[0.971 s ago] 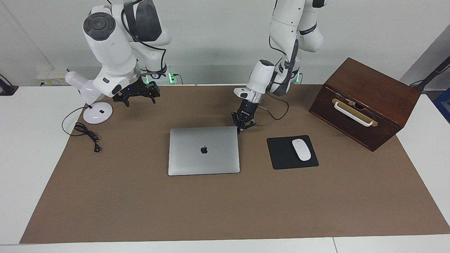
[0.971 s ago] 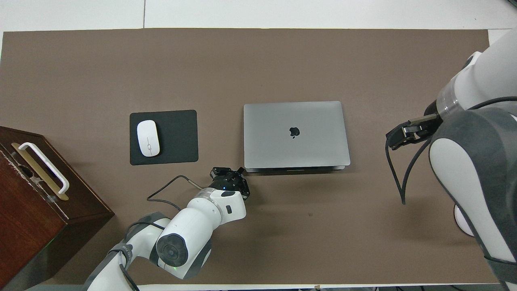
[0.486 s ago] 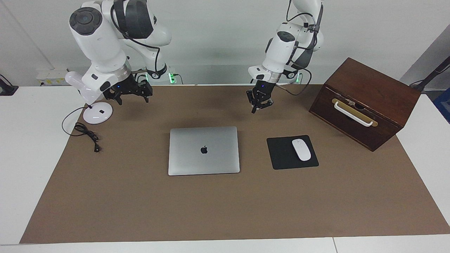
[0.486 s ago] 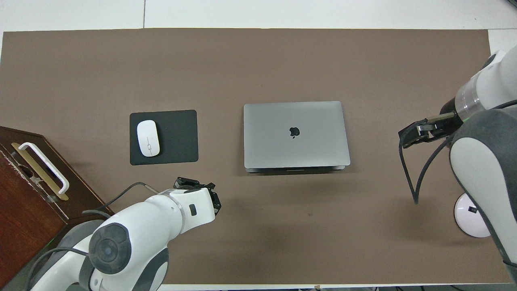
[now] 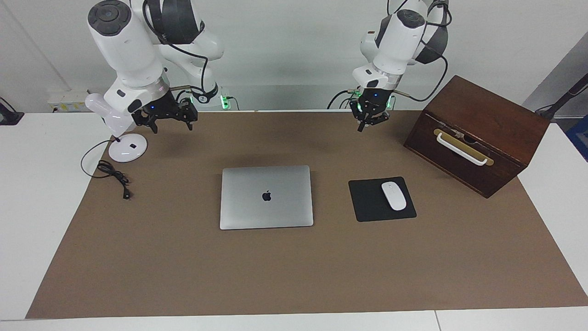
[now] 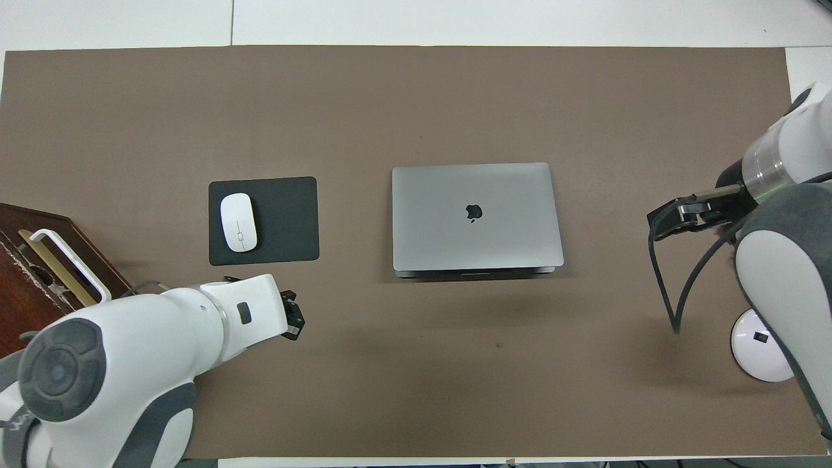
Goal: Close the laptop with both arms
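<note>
The silver-grey laptop (image 5: 266,196) lies closed and flat in the middle of the brown mat, apple logo up; it also shows in the overhead view (image 6: 476,214). My left gripper (image 5: 370,122) hangs in the air over the mat's edge by the robots, well apart from the laptop; in the overhead view (image 6: 294,318) it is over bare mat near the mouse pad. My right gripper (image 5: 170,128) is open and empty, raised over the mat near the lamp base, also seen from overhead (image 6: 664,218).
A black mouse pad (image 5: 367,204) with a white mouse (image 5: 393,196) lies beside the laptop toward the left arm's end. A brown wooden box (image 5: 477,133) with a white handle stands farther that way. A white lamp base (image 5: 127,148) and black cable (image 5: 112,174) are at the right arm's end.
My left gripper has risen from the laptop's corner nearest the robots and drawn back toward its base. My right gripper has lifted slightly. The laptop has stayed closed.
</note>
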Robot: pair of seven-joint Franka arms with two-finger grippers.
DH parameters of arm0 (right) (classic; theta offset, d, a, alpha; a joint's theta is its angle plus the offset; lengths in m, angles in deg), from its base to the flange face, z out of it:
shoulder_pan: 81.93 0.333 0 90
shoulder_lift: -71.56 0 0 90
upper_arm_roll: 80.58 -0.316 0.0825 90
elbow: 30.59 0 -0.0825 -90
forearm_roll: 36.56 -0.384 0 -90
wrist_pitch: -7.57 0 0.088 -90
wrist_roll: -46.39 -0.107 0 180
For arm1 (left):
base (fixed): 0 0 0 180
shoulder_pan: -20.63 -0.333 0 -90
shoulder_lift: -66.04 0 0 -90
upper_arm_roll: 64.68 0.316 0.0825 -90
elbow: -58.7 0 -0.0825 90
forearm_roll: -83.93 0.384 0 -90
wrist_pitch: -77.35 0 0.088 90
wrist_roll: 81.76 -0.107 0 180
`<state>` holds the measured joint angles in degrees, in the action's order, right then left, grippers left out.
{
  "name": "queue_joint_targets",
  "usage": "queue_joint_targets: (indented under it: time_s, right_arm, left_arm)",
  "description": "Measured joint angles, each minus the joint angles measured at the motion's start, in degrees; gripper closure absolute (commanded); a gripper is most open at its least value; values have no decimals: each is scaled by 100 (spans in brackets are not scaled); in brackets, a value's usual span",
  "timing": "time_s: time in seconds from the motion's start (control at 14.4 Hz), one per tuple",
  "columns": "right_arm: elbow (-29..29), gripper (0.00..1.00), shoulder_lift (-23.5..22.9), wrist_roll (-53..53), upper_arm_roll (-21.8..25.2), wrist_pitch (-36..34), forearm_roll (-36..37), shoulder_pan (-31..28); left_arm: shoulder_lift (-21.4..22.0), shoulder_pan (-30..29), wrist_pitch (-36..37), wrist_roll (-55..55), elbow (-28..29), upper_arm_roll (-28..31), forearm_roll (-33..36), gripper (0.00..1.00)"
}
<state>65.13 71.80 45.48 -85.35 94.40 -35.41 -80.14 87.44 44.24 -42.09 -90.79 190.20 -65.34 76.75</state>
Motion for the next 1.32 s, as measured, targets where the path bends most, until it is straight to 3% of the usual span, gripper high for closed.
queue_joint_targets:
  time_s: [0.07, 0.42, 0.9, 1.32]
  right_arm:
    - [24, 0, 13, 0, 2, 0, 0, 0]
    - [30, 0, 17, 0, 23, 8, 2, -2]
    - [31, 0, 17, 0, 57, 211, 2, -2]
    - [30, 0, 18, 0, 101, 217, 0, -63]
  left_arm:
    - [-7, -154, 195, 17, -140, 0, 6, 0]
    - [-22, -774, 789, 367, -633, 8, 20, 0]
    - [-38, -1381, 833, 891, -890, 21, 31, 0]
    - [-438, -1803, 1153, 1027, -1690, 32, 253, 0]
